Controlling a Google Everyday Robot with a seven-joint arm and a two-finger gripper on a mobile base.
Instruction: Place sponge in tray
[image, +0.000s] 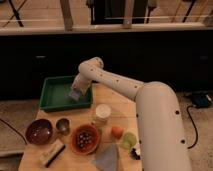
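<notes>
The green tray (52, 100) lies at the table's back left. My gripper (75, 95) hangs low over the tray's right part, reaching in from the right. It is shut on the small pale grey-blue sponge (74, 94), which is at or just above the tray floor; I cannot tell whether it touches.
In front of the tray stand a brown bowl (39, 131), a small metal cup (63, 125), an orange bowl (85, 138) and a white jar (102, 114). An orange fruit (117, 131), a green item (129, 140), a grey cloth (106, 159) and a tan-and-dark block (52, 153) lie near the front edge.
</notes>
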